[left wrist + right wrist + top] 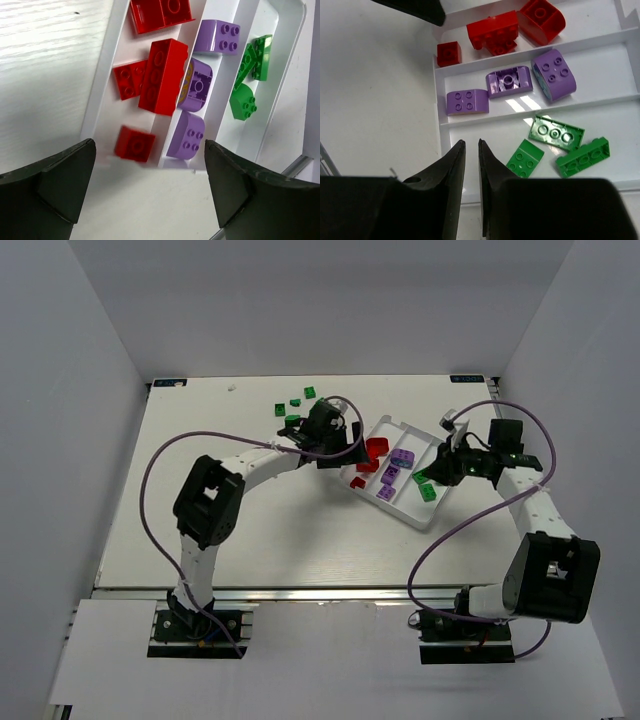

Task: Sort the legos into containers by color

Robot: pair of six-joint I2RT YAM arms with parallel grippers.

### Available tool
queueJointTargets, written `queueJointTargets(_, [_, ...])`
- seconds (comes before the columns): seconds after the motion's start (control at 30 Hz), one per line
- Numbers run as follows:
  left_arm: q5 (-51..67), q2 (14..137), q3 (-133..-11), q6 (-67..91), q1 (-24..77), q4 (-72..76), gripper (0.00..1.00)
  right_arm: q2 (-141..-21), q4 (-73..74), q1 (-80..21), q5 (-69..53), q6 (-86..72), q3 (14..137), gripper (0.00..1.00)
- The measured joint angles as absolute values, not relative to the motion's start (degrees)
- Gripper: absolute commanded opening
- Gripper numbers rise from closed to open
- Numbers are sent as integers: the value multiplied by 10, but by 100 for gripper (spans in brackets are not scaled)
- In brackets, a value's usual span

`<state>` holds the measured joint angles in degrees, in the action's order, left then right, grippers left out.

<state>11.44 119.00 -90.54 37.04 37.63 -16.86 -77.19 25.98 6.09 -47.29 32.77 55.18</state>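
The white tray [400,508] lies at centre right, its three containers side by side. In the left wrist view, the row by the tray wall [101,75] holds red legos [163,75], with a small blurred red brick [135,144] at its near end. Purple legos [187,136] fill the middle row and green ones [243,102] the far row. My left gripper [150,185] hangs wide open just outside that end, holding nothing; from above it [347,452] sits at the tray's left side. My right gripper [471,142] hovers over the green row's end [485,130], jaws a narrow gap apart and empty.
Several green legos [296,401] lie loose on the table behind the left arm, one more [310,392] at the far end. The tray sits at an angle between the two arms. White walls enclose the table.
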Motion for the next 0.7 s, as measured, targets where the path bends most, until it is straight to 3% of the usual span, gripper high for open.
queueJointTargets(0.1, [77, 1116, -850, 358, 376, -172, 98, -789, 258, 35, -461, 328, 571, 23])
queueJointTargets(0.2, [31, 1012, -786, 350, 376, -171, 98, -823, 253, -2, -444, 319, 615, 31])
queueJointTargets(0.47, [-112, 804, -640, 359, 375, -160, 98, -937, 209, -125, -330, 243, 768, 65])
queueJointTargets(0.6, [-164, 750, -568, 379, 364, -184, 98, -1041, 199, -163, -255, 150, 905, 89])
queueJointTargets(0.7, [-191, 709, -523, 397, 356, -204, 98, -1093, 177, -176, -204, 90, 957, 89])
